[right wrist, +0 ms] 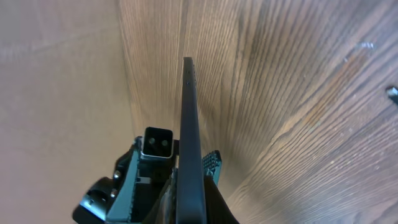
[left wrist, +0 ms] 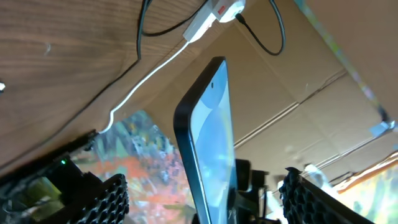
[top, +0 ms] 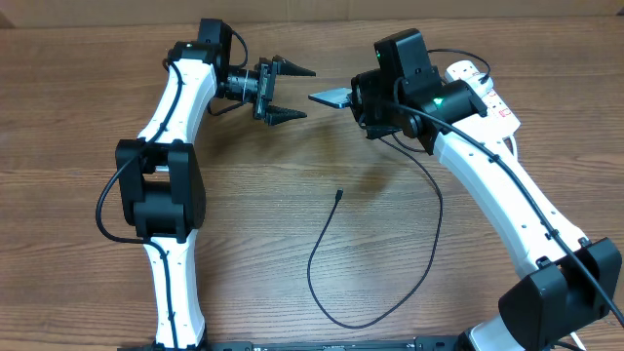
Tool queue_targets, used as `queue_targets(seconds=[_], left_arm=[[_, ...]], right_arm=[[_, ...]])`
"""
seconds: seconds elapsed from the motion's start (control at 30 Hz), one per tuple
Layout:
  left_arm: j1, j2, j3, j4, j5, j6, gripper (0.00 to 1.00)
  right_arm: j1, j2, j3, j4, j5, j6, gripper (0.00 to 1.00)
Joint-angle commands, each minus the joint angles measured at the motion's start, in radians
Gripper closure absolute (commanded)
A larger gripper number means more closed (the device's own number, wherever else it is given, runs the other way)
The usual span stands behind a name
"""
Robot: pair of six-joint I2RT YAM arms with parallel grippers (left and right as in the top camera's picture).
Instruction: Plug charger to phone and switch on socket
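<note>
You had bare table [top: 78, 88] along the left edge and across the middle between the two arms. Only the charger [top: 322, 283] lay in the middle. Its thin black cable looped toward the near edge and ran back under the right arm, and its small connector tip lay free near the table's centre.

The socket [top: 485, 96] lay by the far right edge, partly covered by the right arm. Its thick white cord [left wrist: 143, 81] showed in the left wrist view.

Your right arm reached from the near right corner toward the far edge, with its wrist turned toward the left arm. Your left arm rose from the near edge, bent at the elbow and pointed its wrist to the right.

The right gripper [right wrist: 189, 177] was clamped on the phone [top: 331, 97] and held it above the table, edge-on in the right wrist view.

The left gripper [top: 307, 93] had its jaws apart, one finger on each side of the phone's free end. In the left wrist view the phone stood between the fingers [left wrist: 112, 199], and you could see it touching neither.
</note>
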Motion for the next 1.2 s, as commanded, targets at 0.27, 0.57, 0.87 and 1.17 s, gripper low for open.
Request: queue_targets(seconds=[0.27,0.57,0.87,1.17], left_arm=[[-0.013,0.005,0.021,0.0,0.039,-0.175,0.39],[-0.035,0.005,0.021,0.001,0.058,-0.181,0.39],[-0.043,0.005,0.021,0.001,0.058,-0.181,0.49],[-0.044,0.005,0.021,0.0,0.063,-0.185,0.5]], right_arm=[[0.04,-0.022,0.032,-0.005,0.095,0.195,0.96],[0.082,-0.007,0.031,0.024,0.117,0.23,0.96],[0.097,-0.003,0.031,0.028,0.137,0.23,0.96],[0.124,0.007,0.031,0.026,0.144,0.23,0.96]])
